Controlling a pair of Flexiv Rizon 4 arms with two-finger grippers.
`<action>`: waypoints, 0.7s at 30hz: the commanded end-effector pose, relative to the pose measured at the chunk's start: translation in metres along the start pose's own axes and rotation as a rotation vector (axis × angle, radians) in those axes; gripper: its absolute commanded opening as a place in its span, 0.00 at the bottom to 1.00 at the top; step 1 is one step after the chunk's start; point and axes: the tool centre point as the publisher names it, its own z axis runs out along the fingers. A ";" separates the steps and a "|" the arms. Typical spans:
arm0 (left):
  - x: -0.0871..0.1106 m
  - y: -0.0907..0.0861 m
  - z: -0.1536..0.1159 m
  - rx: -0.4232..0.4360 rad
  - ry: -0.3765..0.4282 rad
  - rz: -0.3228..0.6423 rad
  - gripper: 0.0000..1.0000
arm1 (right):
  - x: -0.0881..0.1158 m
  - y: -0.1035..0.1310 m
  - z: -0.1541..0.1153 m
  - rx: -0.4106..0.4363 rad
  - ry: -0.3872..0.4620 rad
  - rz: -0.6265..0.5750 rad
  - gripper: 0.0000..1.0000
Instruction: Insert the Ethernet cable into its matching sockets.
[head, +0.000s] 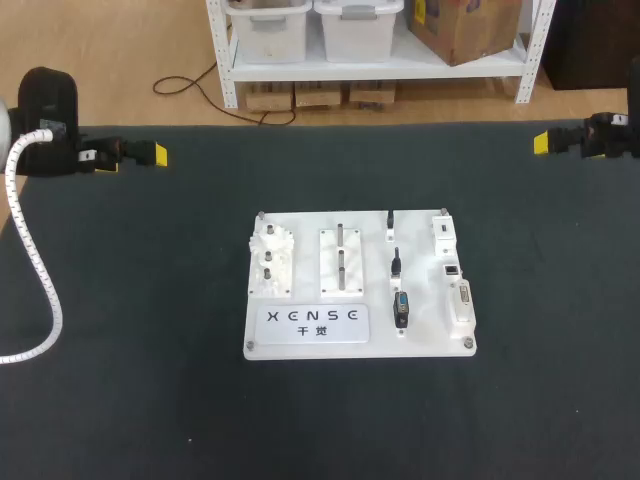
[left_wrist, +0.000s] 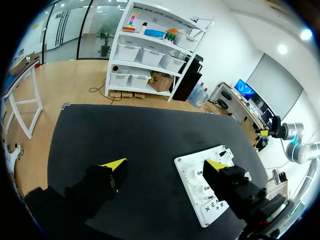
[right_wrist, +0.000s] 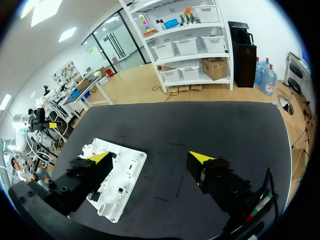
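**While our left gripper (left_wrist: 165, 167) and right gripper (right_wrist: 150, 157) gape empty, a wrong pick threatens**

Because neither pair of jaws holds anything, every risk lies ahead of us. The Ethernet cable must be one of the small black plugs (head: 397, 265) lying in a column on the white board (head: 300, 345) at the middle of the table (head: 120, 300), well apart from both arms. We cannot tell which one. The sockets (head: 452, 270) sit just right of them.

With the plugs so close together, we could pinch the wrong one, or grip it skewed and jam it at the socket.

Only the head view sets plugs beside sockets with no finger in the way. The wrist views show how wide our fingers stand, which the head view does not.
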 end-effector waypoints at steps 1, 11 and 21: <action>-0.001 -0.002 0.000 -0.009 0.006 -0.002 1.00 | 0.000 0.000 -0.001 0.003 0.000 0.000 1.00; -0.001 -0.002 0.000 -0.009 0.006 -0.002 1.00 | 0.000 0.000 -0.001 0.003 0.000 0.000 1.00; -0.015 -0.051 0.021 0.238 -0.046 0.428 1.00 | 0.000 0.000 -0.001 0.003 0.000 0.000 1.00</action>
